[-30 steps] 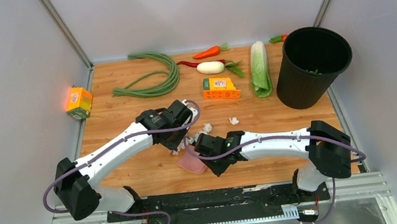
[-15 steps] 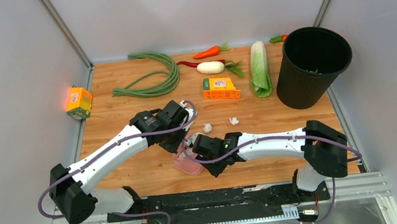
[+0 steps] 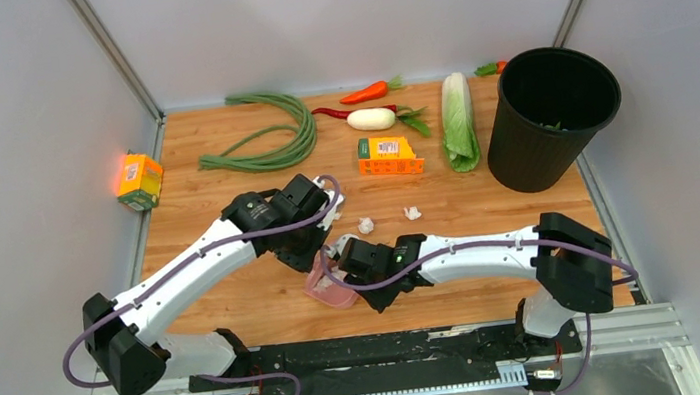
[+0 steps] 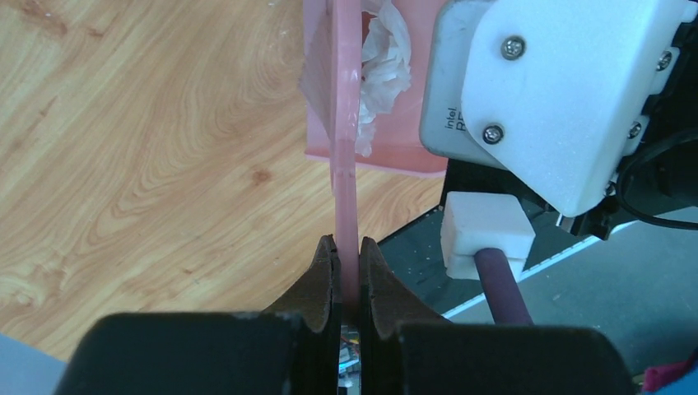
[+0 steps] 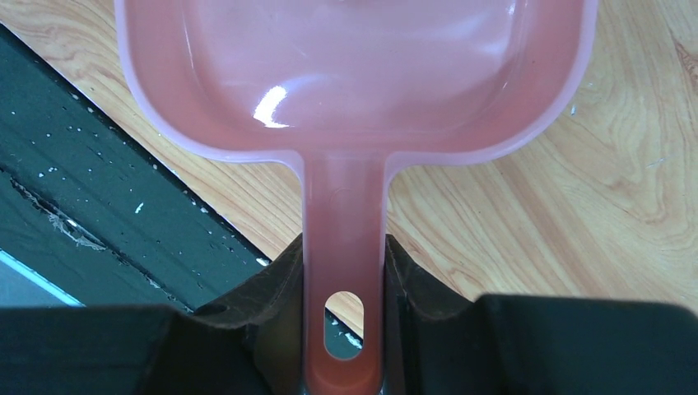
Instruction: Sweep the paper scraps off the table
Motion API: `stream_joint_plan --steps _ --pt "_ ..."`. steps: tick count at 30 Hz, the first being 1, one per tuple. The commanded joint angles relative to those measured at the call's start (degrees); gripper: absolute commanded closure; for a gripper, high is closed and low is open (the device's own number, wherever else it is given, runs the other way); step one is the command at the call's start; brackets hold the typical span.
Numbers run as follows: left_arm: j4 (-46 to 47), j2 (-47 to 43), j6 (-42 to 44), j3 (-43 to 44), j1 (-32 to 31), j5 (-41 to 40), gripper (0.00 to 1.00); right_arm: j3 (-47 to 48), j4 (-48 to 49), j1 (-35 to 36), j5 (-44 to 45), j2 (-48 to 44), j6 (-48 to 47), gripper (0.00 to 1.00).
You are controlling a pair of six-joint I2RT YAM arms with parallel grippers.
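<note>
Two white paper scraps (image 3: 366, 225) (image 3: 412, 213) lie on the wood-grain table (image 3: 224, 188), just beyond the arms. My right gripper (image 3: 352, 266) (image 5: 344, 280) is shut on the handle of a pink dustpan (image 3: 329, 287) (image 5: 354, 74) near the table's front edge. My left gripper (image 3: 312, 252) (image 4: 348, 247) is shut on a thin pink sweeping tool (image 4: 346, 164) that reaches edge-on into the pan's mouth. In the left wrist view a crumpled paper scrap (image 4: 383, 58) rests against the tool inside the dustpan (image 4: 387, 156).
A tall black bin (image 3: 551, 117) stands at the back right. A cabbage (image 3: 458, 122), an orange box (image 3: 388, 155), a white radish (image 3: 372, 119) and green beans (image 3: 268, 137) lie across the back. A second orange box (image 3: 138, 179) sits at the left edge. A black rail (image 3: 375, 351) runs along the front.
The left gripper has risen a little, and the dustpan with the right gripper has hardly moved. The two loose scraps have stayed put.
</note>
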Motion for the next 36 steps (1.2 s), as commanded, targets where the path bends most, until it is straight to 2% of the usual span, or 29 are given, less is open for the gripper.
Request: stream_joint_plan --steps 1,13,22,29,36 --pt "-2.09 -2.1 -3.7 1.14 -0.62 8.24 1.0 0.03 3.98 0.0 2.29 -1.11 1.9 1.0" --pt "-3.5 -5.27 -7.92 3.86 -0.62 7.29 1.0 -1.46 5.65 0.0 3.87 -4.45 3.74 1.0" --pt "-8.68 -4.48 -9.86 12.29 -0.62 -2.02 1.0 -1.73 5.74 0.36 4.75 -7.17 4.53 1.0" --pt "-12.37 -3.25 -10.12 18.45 -0.62 -6.34 1.0 -0.77 5.65 0.53 5.1 -8.06 4.71 1.0" --pt "-15.36 -2.98 -11.0 24.08 -0.53 -15.2 1.0 1.69 4.68 0.62 5.19 -8.14 4.62 1.0"
